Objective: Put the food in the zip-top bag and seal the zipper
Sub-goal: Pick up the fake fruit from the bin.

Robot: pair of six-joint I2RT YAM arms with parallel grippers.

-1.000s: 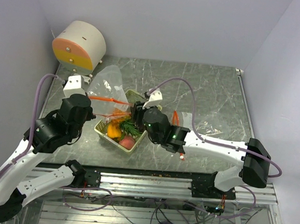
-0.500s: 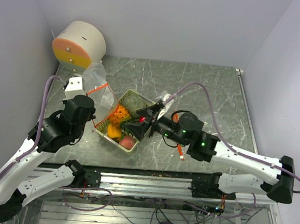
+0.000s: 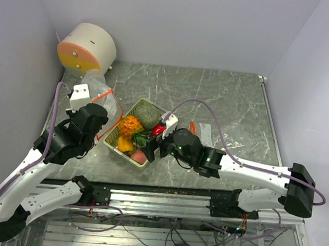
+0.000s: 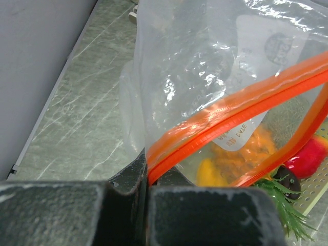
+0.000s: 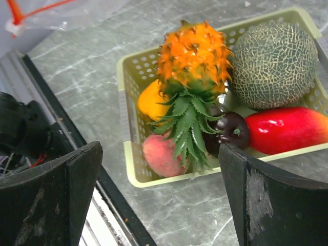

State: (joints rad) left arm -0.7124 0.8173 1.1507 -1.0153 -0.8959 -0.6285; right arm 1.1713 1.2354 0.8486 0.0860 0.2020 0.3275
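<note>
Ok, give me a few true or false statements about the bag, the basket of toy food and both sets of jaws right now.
1. The left jaws are shut on the orange zipper of the zip-top bag. True.
2. The pineapple is inside the bag. False: it lies in the basket.
3. The right jaws stand wide open above the basket, holding nothing. True.
4. The melon lies outside the basket. False: it is in the basket, next to the pineapple.
5. The zipper is sealed. False: its two tracks part, so the mouth is open.
</note>
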